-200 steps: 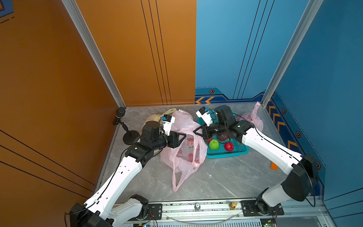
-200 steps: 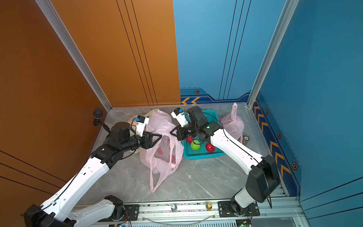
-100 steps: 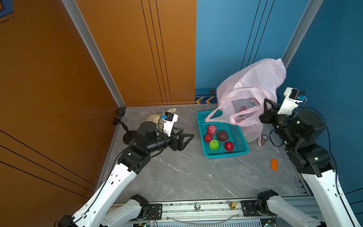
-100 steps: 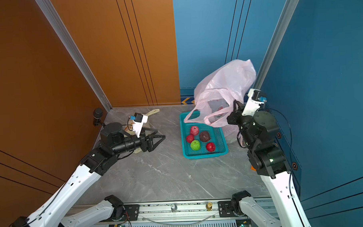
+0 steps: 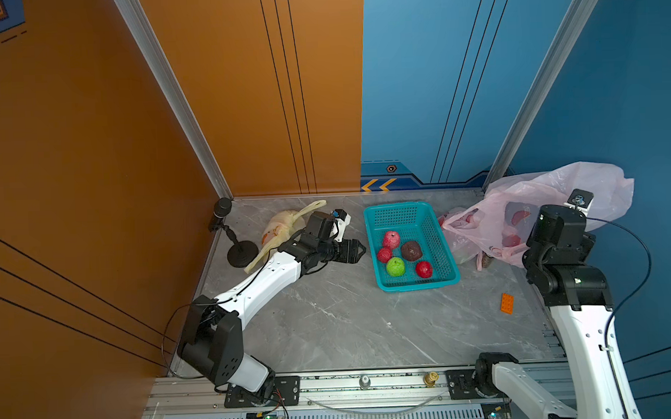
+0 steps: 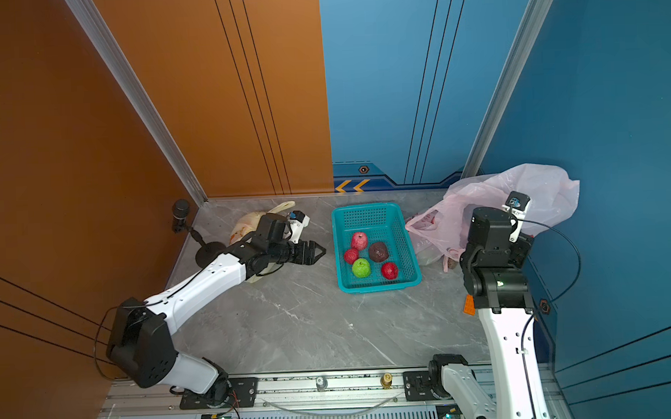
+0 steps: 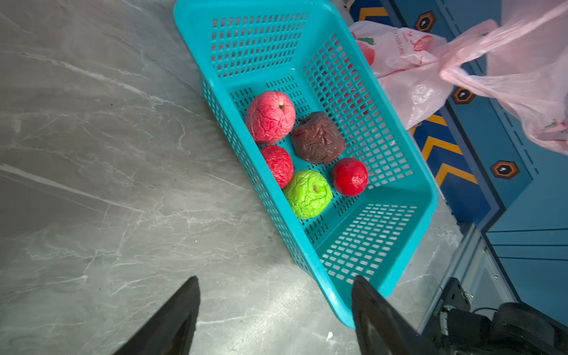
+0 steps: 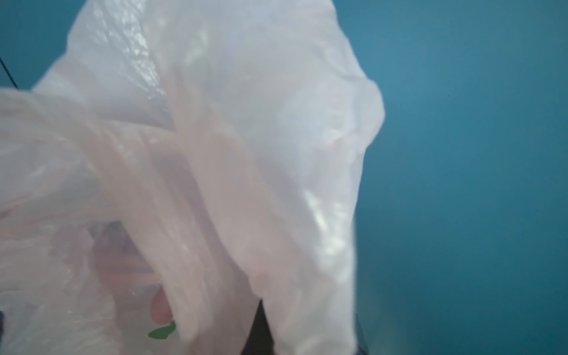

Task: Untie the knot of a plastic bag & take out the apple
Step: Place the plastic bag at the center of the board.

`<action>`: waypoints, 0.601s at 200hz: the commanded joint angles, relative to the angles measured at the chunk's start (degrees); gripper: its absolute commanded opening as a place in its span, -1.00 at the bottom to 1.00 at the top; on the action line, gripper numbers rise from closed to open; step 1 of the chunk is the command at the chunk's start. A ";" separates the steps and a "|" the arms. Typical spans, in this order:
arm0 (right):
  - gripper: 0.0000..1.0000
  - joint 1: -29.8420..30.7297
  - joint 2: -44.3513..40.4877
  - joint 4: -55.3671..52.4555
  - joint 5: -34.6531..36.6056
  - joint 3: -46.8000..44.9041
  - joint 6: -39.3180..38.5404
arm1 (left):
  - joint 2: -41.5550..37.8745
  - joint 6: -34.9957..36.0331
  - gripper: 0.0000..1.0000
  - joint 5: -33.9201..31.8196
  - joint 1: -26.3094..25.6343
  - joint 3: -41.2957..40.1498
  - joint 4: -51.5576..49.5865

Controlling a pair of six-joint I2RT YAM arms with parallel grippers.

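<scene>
Left end effector [image 5: 359,251]: released, fingers [image 7: 181,310] spread, nothing between them. It hovers low over the grey marble counter [image 5: 330,325].
Straight ahead of its fingertips sits the teal basket [image 5: 419,287]. In the left wrist view the basket's near corner lies close beside one finger; whether they touch cannot be told.
In the basket, five wrinkled fruit, closely grouped:
- pink-red apple [image 5: 391,239], at the back of the group
- green apple [image 5: 395,266]
- small red fruit [image 5: 384,254], on the side nearest the fingertips
- second red fruit [image 5: 423,269]
- dark brown shrivelled fruit [image 5: 411,250]

Right end effector [image 8: 264,335]: hidden behind its own wrist in both top views. In the right wrist view it is clenched on gathered folds of the pink plastic bag [image 5: 548,195]. The bag billows up beyond it against the blue wall, lifted off the counter. Red shapes show through the film; whether they are print or fruit cannot be told. The knot cannot be made out.

A second printed pink bag [image 5: 459,229] lies on the counter between the basket and the right end effector. A yellowish bag [image 5: 281,229] lies behind the left end effector, next to a black stand [image 5: 240,254]. An orange block [image 5: 507,302] lies on the counter near the right arm.
</scene>
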 commanded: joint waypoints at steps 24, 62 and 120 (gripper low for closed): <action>-0.90 -9.60 3.96 -12.81 -11.81 -1.86 4.27 | 6.95 0.78 0.57 -2.34 -0.97 5.17 3.40; -0.82 -17.45 1.22 -11.34 -21.26 -6.79 7.48 | 13.47 0.93 0.57 -5.59 -2.21 9.43 2.86; 0.33 -22.99 -10.39 -7.77 -28.12 -4.77 10.06 | 21.22 1.76 0.56 -11.11 -4.66 13.81 1.07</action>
